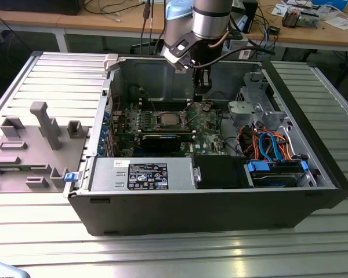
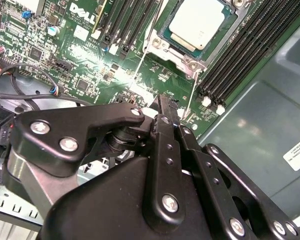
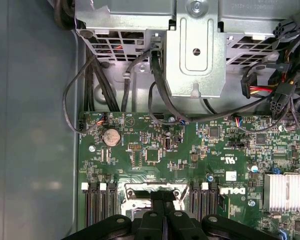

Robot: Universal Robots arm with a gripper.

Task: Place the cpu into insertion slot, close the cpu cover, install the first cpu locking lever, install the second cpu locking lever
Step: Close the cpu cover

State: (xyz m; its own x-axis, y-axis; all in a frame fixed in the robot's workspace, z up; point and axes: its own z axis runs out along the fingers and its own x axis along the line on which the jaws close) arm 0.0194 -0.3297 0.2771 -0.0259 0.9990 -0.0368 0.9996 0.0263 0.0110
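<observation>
From where I stand, an open computer case (image 1: pixel 220 214) lies on its side on a ribbed metal table (image 1: pixel 46 255). Wooden desks (image 1: pixel 104 26) strewn with cables and clutter run along the back of the room. The arm reaches down into the case, and the gripper (image 1: pixel 201 87) hangs over the green motherboard (image 1: pixel 209 124), close to the case's far wall.

In both wrist views its black fingers (image 2: pixel 162 130) are pressed together (image 3: pixel 163 200), with nothing visible between them.

The cpu (image 1: pixel 167 120) sits just beyond the fingertips, towards the exterior view's left of the gripper. In the second wrist view its pale metal top (image 2: pixel 197 22) lies in the insertion slot (image 2: pixel 164 36), with the silver cpu cover (image 2: pixel 177 54) framing it.

Well off to the exterior view's left of the gripper, a grey fixture tray (image 1: pixel 23 156) rests on the table beside the case. Nearer me than the gripper is a grey power supply (image 1: pixel 145 174). On its other side are orange and blue cables (image 1: pixel 267 145). In the first wrist view, a coin battery (image 3: pixel 111 136) and a finned heatsink (image 3: pixel 285 192) sit on the board ahead of the fingers.
</observation>
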